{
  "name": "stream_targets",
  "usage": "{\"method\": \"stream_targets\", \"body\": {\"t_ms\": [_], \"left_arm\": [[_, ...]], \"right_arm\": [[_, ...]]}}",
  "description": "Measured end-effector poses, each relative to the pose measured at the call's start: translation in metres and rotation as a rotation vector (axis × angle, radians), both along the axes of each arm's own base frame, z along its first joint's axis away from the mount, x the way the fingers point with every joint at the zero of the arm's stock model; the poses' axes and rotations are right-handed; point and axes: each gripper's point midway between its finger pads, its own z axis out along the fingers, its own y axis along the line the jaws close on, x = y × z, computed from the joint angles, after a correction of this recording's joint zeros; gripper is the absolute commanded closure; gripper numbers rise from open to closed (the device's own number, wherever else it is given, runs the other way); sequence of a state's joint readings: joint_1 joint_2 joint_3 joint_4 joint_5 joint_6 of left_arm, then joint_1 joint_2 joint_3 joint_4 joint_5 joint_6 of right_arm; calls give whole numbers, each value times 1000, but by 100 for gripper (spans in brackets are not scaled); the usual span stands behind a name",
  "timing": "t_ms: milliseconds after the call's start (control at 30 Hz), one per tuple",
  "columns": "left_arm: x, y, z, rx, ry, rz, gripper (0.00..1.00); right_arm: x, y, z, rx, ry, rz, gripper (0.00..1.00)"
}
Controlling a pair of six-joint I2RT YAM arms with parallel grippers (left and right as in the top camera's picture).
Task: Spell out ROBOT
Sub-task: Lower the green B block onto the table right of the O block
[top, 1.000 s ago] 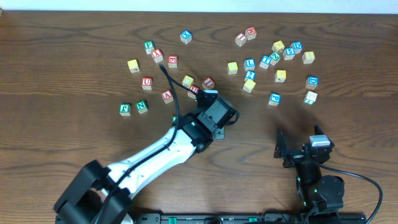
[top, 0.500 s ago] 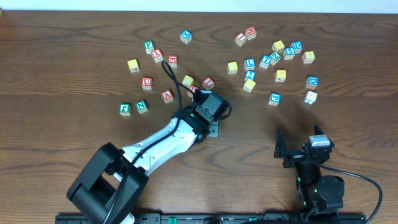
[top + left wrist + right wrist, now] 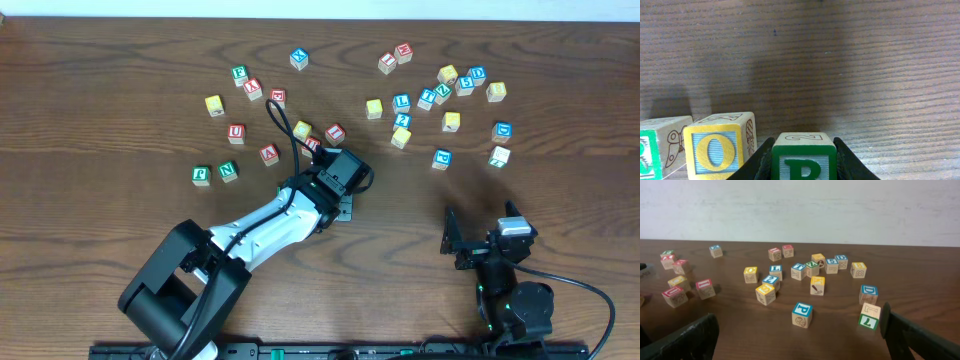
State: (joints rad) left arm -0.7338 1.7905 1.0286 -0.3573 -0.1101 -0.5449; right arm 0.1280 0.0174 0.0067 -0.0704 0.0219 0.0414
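In the left wrist view you have three cubes in a row on the desk (image 3: 90, 220). At the far left is a green-framed cube (image 3: 649, 150), cut off by the picture edge, so you cannot read its letter whole. Next comes the yellow-framed O cube (image 3: 715, 150), standing upright and just beside the first. Right of that, and nearer the camera, is the green-framed B cube (image 3: 805, 169).

The left end effector (image 3: 804, 156) is closed most of the way, with one dark finger (image 3: 761, 161) against each side of the B cube, so it has hold of that cube. The near finger stands between the B and the O, so the two do not touch. The bottom of the B is out of frame, and you cannot tell whether it rests on the wood. From overhead the left arm hides this row.

From overhead you can count twenty-eight loose cubes. Twelve lie to the left (image 3: 235, 131), including two green ones side by side (image 3: 228, 171). Sixteen lie to the right (image 3: 451, 121). Their letters are too small there to pick out a T or a second O.

At the near right, the right end effector (image 3: 799, 330) has its two fingers spread as wide as they go. It holds nothing and touches no cube, well short of the right group.
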Motion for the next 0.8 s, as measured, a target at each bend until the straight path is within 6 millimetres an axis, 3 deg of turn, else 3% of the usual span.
{"method": "stream_targets", "body": {"t_ms": [233,800], "left_arm": [[4,-3,-11,4,-4,-2,93],[15,5,-11,50,-58,25,93]], "right_arm": [[0,0,0,0,0,0,1],[0,0,0,0,0,0,1]]}}
